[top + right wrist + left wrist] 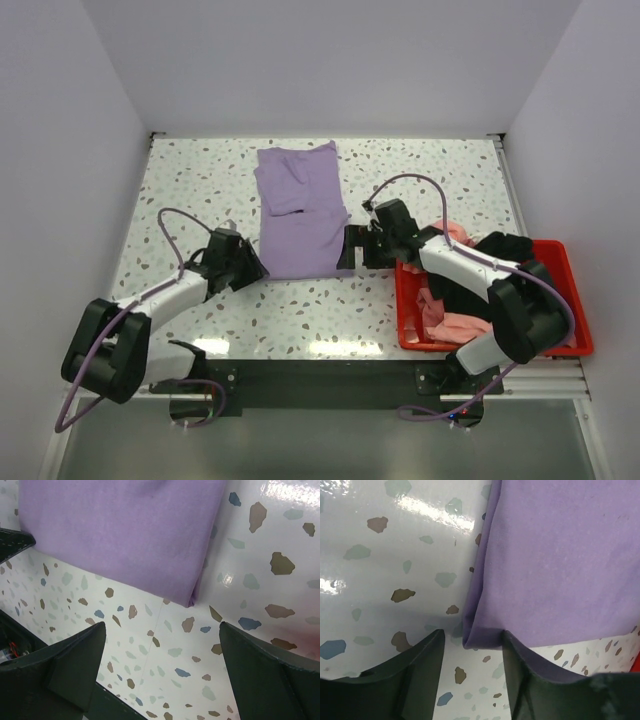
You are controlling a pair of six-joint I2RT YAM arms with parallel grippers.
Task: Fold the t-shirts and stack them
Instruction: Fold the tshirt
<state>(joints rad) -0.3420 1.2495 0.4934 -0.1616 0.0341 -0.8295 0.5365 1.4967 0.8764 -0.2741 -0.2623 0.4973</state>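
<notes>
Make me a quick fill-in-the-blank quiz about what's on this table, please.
1. The shirt lying flat on the table is ____ in colour.
2. The pink and black shirts lie in a ____ bin on the right.
3. The right gripper has its jaws wide ____.
4. The left gripper straddles a near ____ of the flat shirt.
Missing words: purple; red; open; corner.

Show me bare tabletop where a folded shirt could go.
Free: the back-left tabletop between the lavender shirt and left wall; the back-right stretch behind the red bin; the near strip in front of the shirt. Crowded: the near right, filled by the bin and right arm.
</notes>
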